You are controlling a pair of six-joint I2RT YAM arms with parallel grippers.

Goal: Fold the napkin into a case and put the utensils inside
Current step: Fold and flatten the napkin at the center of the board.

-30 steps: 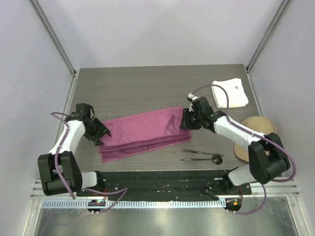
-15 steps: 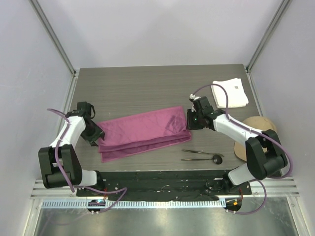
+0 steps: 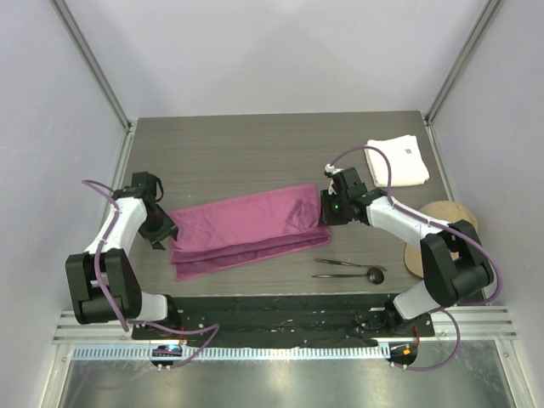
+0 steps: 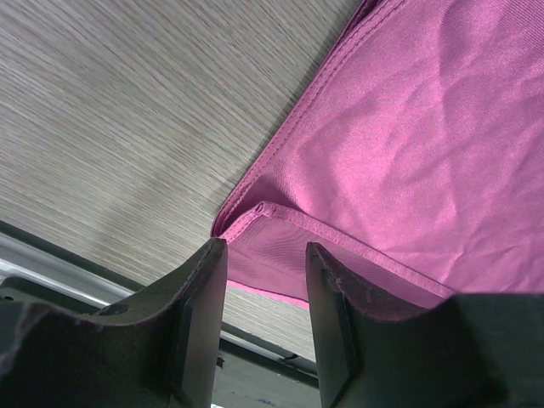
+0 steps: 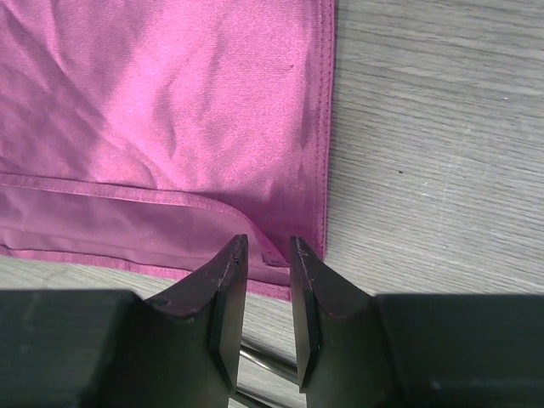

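Jaws have narrowed at both ends of folded, creased magenta-purple cloth napkin (image 3: 242,225): L jaws spread w/ hemmed corner between, R jaws slightly apart astride near-right corner.

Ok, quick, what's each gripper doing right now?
Left gripper: open, jaws either side of a corner of the napkin, not clamped.
Right gripper: open, narrower gap, also around a napkin corner.
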